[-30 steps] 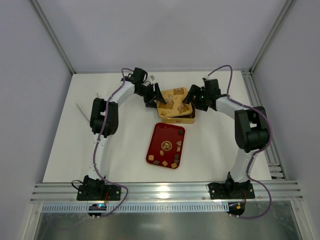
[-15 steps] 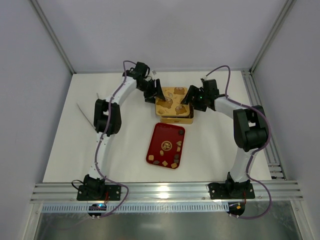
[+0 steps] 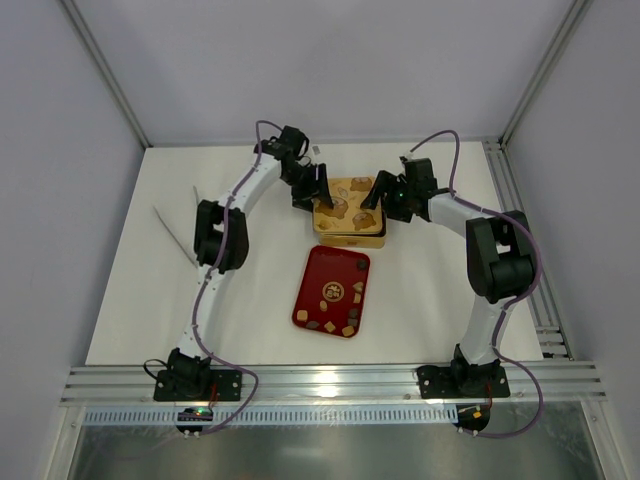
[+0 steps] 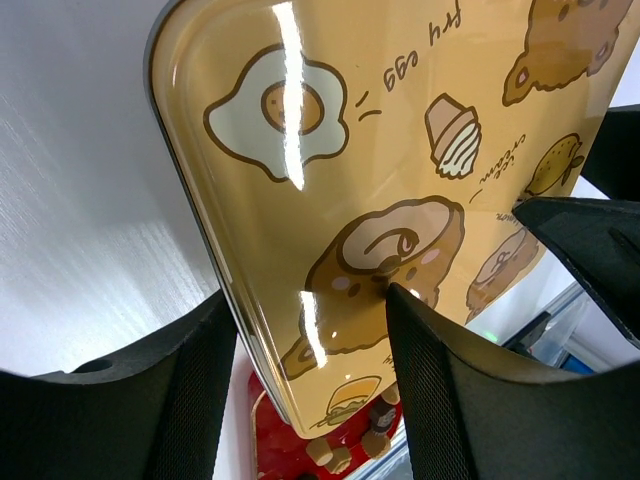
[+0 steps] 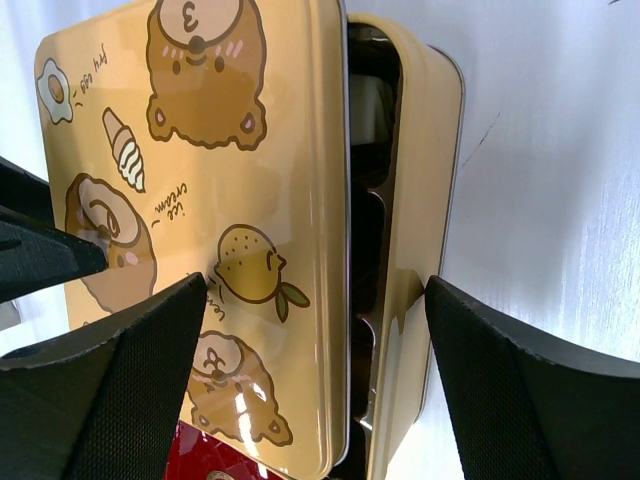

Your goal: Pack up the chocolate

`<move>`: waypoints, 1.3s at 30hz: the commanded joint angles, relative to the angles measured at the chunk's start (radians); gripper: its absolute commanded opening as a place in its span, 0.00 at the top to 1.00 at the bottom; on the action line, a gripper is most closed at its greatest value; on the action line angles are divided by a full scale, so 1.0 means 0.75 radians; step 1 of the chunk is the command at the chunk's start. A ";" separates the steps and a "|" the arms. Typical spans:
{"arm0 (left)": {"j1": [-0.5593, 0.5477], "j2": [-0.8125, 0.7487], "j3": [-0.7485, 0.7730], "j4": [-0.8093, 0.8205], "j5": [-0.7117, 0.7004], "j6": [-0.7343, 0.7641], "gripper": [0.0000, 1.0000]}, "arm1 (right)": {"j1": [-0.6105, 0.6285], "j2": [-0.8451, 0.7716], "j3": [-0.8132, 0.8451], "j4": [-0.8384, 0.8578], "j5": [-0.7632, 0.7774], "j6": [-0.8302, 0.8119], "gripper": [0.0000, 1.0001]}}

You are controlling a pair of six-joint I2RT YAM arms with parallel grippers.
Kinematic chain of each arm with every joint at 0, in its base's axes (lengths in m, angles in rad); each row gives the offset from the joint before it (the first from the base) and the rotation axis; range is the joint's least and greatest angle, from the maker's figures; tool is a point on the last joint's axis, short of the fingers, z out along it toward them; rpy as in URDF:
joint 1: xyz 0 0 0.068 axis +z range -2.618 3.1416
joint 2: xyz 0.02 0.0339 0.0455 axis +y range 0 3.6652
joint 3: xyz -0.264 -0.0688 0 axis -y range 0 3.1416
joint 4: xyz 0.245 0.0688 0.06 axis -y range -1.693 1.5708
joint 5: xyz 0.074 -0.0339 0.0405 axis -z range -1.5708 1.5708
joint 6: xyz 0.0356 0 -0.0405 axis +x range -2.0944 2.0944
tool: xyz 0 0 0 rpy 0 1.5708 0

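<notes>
Chocolate point(image 3: 345, 322) lies loose on the red tray point(image 3: 322, 268), just in front of the gold tin point(image 3: 352, 240), and none of it is visibly packed. The cartoon-printed lid point(image 5: 200, 200) sits skewed over the tin base point(image 5: 420, 200). The gap shows dark compartments whose contents I cannot make out. The left gripper point(image 4: 310, 295) has its jaws apart around a lid corner; whether they pinch it I cannot tell. The right gripper point(image 5: 318, 285) is spread wide across lid and base, with both between its fingertips. If the arms push unevenly, the lid could jam crooked or slip off. The tin could also slide into the tray and scatter pieces.
</notes>
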 commanded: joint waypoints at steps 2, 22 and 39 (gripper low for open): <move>-0.018 0.024 0.082 -0.066 -0.077 0.059 0.41 | 0.025 0.010 0.042 0.040 -0.017 -0.024 0.11; -0.080 0.045 0.123 -0.138 -0.192 0.135 0.39 | 0.041 -0.002 0.019 0.038 -0.013 -0.028 0.13; -0.098 0.032 0.121 -0.176 -0.294 0.153 0.37 | 0.051 -0.092 -0.083 0.071 0.016 -0.020 0.13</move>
